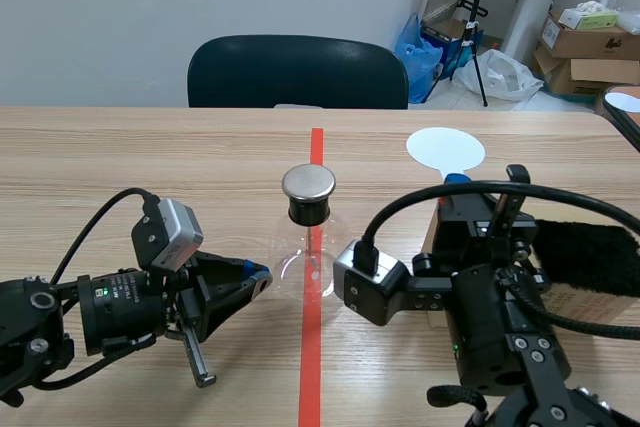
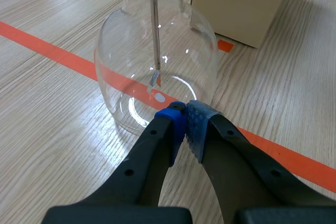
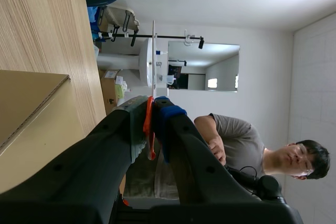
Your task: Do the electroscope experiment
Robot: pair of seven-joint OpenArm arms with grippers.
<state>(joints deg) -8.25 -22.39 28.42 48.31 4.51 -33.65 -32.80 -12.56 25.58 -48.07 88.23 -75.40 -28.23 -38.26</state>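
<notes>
at the middle of the pale wooden table (image 1: 150,157) in the scene view, on the orange-red tape line (image 1: 316,147), stands the round clear glass electroscope flask (image 1: 305,259) with its black stopper and flat silver metal cap (image 1: 308,183). my left gripper (image 1: 258,280) lies low just beside the flask. my right gripper (image 1: 455,179) holds a white round disc paddle (image 1: 445,148) flat, apart from the cap. i judge the step in hand is presenting the disc to the cap; the next move calls for carrying it across without knocking the flask.

in the left wrist view my pads (image 2: 197,121) are pressed together on nothing, right at the glass wall. inside, the thin metal rod (image 2: 155,35) ends in small foil leaves (image 2: 156,80) that seem to hang close together.

in the right wrist view my fingers (image 3: 173,145) are clenched on the paddle's thin orange handle (image 3: 148,124).
</notes>
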